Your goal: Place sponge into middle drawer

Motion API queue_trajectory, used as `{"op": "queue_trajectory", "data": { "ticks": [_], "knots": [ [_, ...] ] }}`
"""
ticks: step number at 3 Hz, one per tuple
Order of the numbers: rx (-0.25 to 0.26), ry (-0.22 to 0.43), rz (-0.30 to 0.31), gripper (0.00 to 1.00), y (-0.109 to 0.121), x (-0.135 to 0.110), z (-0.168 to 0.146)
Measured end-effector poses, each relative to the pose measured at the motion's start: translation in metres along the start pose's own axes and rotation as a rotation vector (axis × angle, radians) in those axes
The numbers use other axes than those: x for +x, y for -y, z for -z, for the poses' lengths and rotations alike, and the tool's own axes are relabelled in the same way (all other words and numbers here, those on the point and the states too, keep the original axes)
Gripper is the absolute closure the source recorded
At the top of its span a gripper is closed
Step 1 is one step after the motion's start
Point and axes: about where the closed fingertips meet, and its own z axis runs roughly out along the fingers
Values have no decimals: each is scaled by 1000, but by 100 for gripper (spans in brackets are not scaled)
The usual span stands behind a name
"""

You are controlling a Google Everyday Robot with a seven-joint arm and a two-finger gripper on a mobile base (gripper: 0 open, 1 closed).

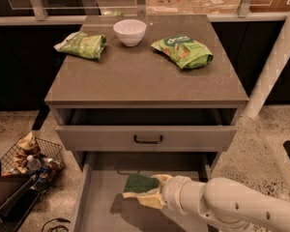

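Green-faced sponge (138, 183) pinched in jaws of gripper (152, 192) at lower centre, held above floor of open middle drawer (100, 199), projecting leftward from jaws, long axis left-right; probably only lowering and release remaining.

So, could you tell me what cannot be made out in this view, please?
Camera view: the gripper, holding the sponge over the middle drawer, is partly covered by the sponge.
Middle drawer's front: cut off by the bottom edge.
Upper drawer interior: hidden under the countertop.
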Motion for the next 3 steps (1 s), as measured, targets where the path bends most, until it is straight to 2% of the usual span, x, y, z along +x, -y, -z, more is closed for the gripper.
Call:
{"op": "queue_trajectory", "data": {
  "ticks": [1, 2, 3],
  "knots": [
    [-49, 22, -40, 100, 11, 34, -42],
    [-78, 3, -67, 100, 15, 58, -76],
    [-90, -3, -58, 100, 14, 61, -84]
  ]
}}
